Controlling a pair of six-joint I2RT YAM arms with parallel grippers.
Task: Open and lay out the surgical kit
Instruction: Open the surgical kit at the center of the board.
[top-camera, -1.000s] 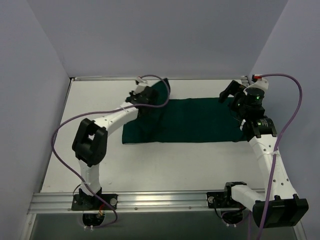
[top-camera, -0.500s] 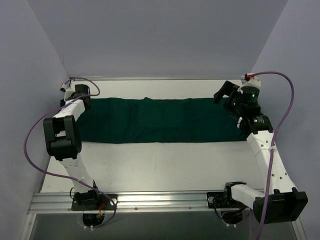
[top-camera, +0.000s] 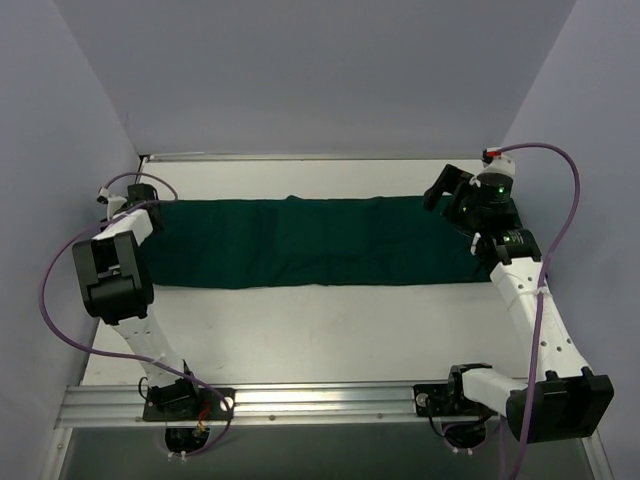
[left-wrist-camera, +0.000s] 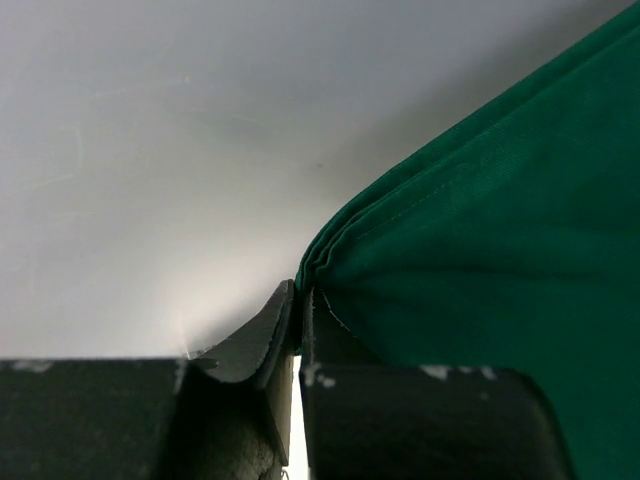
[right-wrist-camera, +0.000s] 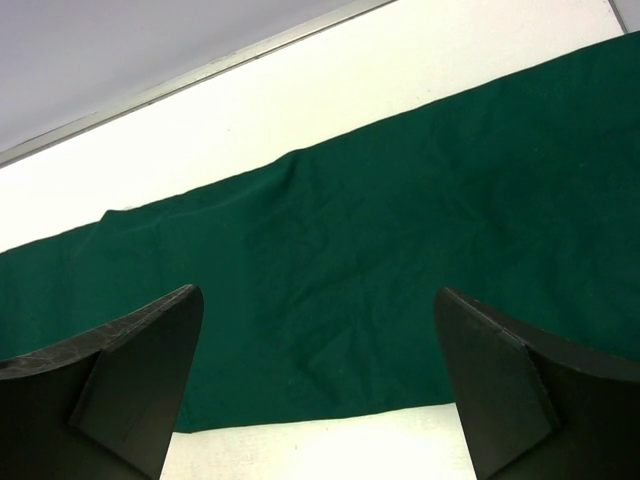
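half unfolded, i judged: left pincer (left-wrist-camera: 297, 305) clamped the end of the green wrap (top-camera: 300, 240), right pincer (right-wrist-camera: 315, 300) gaped; next probably release, then open its remaining folds.

left gripper (left-wrist-camera: 297, 305) swung far left — cloth wrap (top-camera: 300, 240) pulled open with it, now one long strip

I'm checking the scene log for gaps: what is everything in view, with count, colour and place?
cloth wrap: 1, dark green, long strip across the far half of the table, no contents showing
table: 1, white, under the cloth wrap
rail: 1, silver, along the table's near edge
cables: 2, purple, one looping by each arm
left hand: 1, black, shut on the cloth wrap's left corner
right hand: 1, black, open, above the cloth wrap's right end
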